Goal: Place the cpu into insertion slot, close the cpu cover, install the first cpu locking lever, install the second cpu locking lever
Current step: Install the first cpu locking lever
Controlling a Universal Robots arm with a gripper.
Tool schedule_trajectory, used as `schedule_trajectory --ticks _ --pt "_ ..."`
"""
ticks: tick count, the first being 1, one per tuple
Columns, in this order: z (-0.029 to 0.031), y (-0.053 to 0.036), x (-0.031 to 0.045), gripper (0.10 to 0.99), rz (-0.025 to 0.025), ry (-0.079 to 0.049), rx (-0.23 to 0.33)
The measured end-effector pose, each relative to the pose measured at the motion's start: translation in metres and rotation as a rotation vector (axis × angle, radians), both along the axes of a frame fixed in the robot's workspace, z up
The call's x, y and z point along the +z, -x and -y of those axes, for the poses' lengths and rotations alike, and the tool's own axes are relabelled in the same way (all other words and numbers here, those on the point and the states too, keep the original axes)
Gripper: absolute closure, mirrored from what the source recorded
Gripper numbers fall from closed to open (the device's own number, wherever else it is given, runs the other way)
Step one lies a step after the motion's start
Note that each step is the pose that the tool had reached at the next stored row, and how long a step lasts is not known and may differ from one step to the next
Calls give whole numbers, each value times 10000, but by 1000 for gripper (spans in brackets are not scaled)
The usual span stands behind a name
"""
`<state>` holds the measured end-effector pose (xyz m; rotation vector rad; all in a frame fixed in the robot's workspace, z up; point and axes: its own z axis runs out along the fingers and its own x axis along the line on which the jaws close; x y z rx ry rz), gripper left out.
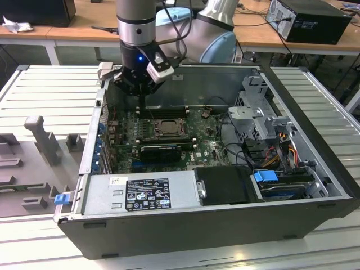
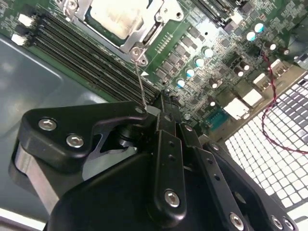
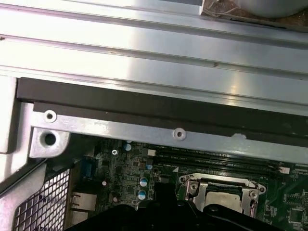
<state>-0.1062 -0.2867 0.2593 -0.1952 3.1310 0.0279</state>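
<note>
Second wrist view, pincer (image 2: 156,103) seemingly pinching lever (image 2: 139,79)

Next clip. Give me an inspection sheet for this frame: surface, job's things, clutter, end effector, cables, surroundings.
Surface: slatted metal table carrying an open case.
Job's things: cpu lies in the slot; cover appears down over it; a thin lever runs from the socket corner up to the end effector.
Clutter: grey fixture blocks on the table, at the exterior view's left.
End effector: low inside the case, at the lever's upper end.
Cables: red-black pair; coloured bundle inside the case.
Surroundings: wooden desks; a second computer.
</note>
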Motion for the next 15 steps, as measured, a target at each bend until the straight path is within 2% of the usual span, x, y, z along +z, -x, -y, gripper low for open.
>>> schedule_trajectory --ticks 11,15 --pt "0 -223 0 980 -3 3 0" --pt "2 -268 0 980 -3 3 -16"
